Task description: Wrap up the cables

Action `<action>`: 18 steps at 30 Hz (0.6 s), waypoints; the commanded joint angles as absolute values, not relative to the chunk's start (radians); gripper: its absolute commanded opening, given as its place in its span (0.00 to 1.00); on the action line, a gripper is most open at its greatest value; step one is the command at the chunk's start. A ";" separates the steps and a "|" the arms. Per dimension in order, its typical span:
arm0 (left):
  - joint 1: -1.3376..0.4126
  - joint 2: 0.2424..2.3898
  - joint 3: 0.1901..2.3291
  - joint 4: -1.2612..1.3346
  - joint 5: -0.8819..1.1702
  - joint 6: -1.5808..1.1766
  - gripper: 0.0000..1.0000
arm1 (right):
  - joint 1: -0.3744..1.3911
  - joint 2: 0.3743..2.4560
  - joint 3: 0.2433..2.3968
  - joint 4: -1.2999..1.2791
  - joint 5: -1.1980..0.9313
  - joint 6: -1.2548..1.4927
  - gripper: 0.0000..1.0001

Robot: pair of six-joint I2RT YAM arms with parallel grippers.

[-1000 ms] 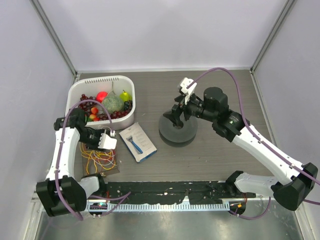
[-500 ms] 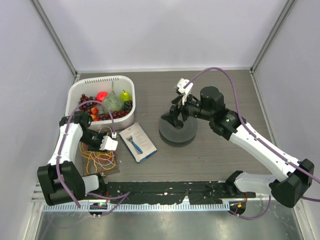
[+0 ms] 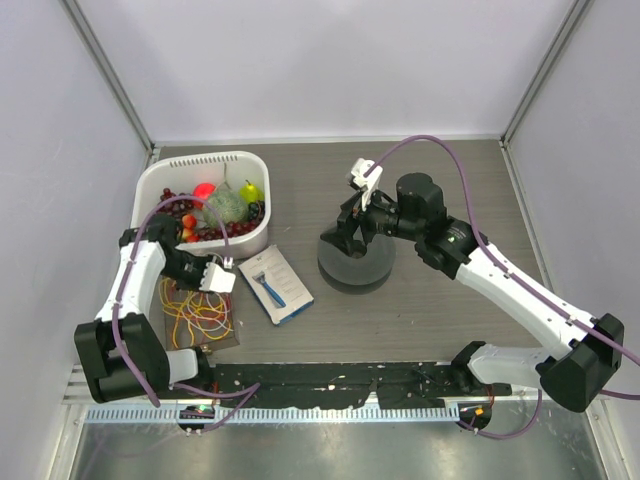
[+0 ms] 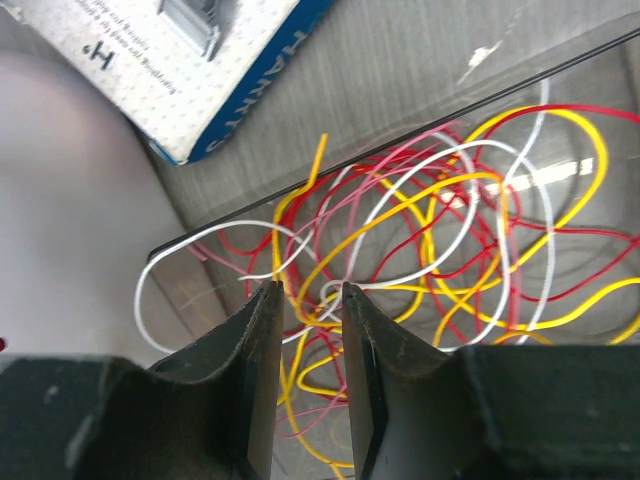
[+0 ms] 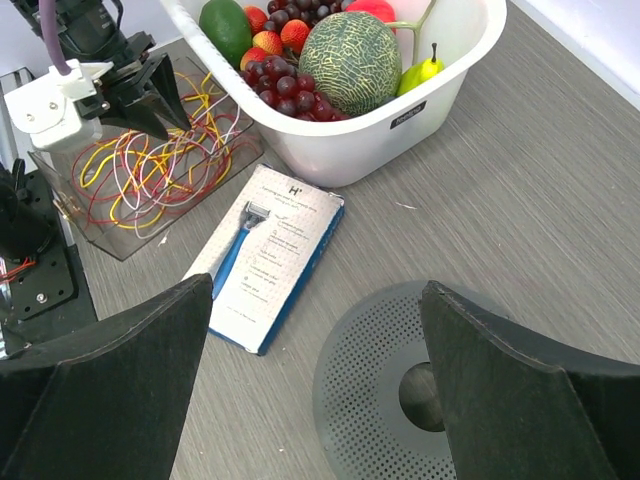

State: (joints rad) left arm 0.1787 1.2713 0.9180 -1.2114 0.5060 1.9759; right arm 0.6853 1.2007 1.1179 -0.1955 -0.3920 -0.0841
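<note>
The cables [image 3: 197, 318] are a loose tangle of thin yellow, red, white and pink wires [image 4: 450, 230] lying in a clear tray [image 5: 90, 225] at the near left. My left gripper [image 4: 310, 292] points down onto the tangle's edge. Its jaws stand narrowly apart, with wire strands running across the gap at the tips. The top view shows that gripper [image 3: 190, 275] between the tray and the basket. The dark grey perforated spool [image 3: 355, 262] sits mid-table. My right gripper [image 5: 318, 290] hangs wide open above the spool [image 5: 400, 390], holding nothing.
A white basket [image 3: 205, 160] of fruit stands at the back left, close behind the tray. A boxed blue razor [image 3: 275, 283] lies between the tray and the spool. A black strip [image 3: 330, 385] runs along the near edge.
The left jaws have narrowed over the wires, and that gripper has shifted slightly toward the basket. The right arm has edged a little left above the spool.
</note>
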 commanded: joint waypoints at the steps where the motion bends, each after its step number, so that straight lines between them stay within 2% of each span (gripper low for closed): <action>1: 0.179 1.270 0.907 -1.088 0.508 2.072 0.33 | 0.689 1.204 1.126 -0.167 -0.402 -0.063 0.89; 18: 0.179 1.333 0.874 -1.061 0.474 2.098 0.32 | 0.689 1.219 1.132 -0.172 -0.396 -0.063 0.89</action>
